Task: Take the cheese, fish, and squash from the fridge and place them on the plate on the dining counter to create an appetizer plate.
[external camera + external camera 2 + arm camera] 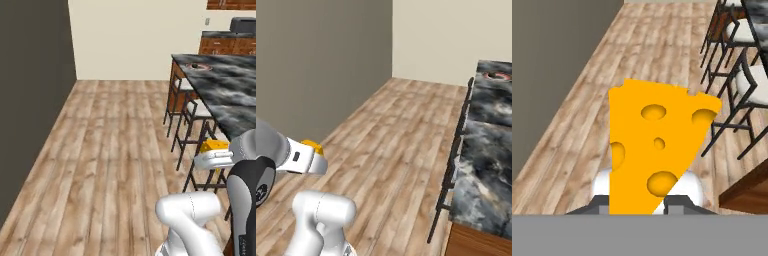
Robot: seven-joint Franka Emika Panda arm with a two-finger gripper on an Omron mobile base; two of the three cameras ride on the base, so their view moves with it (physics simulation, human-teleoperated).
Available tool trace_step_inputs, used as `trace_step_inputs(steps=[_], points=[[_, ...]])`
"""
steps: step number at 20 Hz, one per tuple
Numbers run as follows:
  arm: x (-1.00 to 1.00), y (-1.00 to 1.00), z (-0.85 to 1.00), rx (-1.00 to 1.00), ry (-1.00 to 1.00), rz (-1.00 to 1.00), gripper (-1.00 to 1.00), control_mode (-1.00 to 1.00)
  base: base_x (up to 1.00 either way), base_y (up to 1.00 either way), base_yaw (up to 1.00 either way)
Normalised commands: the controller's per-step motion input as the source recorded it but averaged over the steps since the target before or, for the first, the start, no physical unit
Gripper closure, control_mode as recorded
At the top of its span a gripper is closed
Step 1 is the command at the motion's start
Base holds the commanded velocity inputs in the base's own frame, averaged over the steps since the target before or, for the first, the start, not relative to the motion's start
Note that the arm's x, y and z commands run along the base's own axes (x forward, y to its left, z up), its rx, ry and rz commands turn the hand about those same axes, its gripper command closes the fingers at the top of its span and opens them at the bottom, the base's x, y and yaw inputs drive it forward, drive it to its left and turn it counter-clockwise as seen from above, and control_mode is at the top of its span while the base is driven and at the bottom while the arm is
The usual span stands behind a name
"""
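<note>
My gripper is shut on the cheese, a yellow-orange wedge with holes that stands up between the fingers. From the base views the cheese pokes out past the white hand, held above the wood floor beside the dining counter. The plate, with its red ring, lies at the counter's far end, well ahead of the gripper. The fish, squash and fridge are out of view.
Dark metal bar stools line the counter's near side. A dark grey wall runs along the left. Open wood floor lies between them. A wall counter with wooden cabinets stands behind.
</note>
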Motion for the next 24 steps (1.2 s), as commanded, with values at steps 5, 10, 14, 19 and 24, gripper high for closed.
trace_step_inputs(steps=[5, 10, 14, 19, 24], points=[[0.00, 0.00, 0.00, 0.00, 0.00, 0.00, 1.00, 1.00, 1.00, 1.00, -0.52], [0.00, 0.00, 0.00, 0.00, 0.00, 0.00, 1.00, 1.00, 1.00, 1.00, -0.53], [0.00, 0.00, 0.00, 0.00, 0.00, 0.00, 1.00, 1.00, 1.00, 0.97, -0.54], [0.00, 0.00, 0.00, 0.00, 0.00, 0.00, 1.00, 1.00, 1.00, 0.86, -0.54], [0.00, 0.00, 0.00, 0.00, 0.00, 0.00, 1.00, 1.00, 1.00, 0.77, -0.55]])
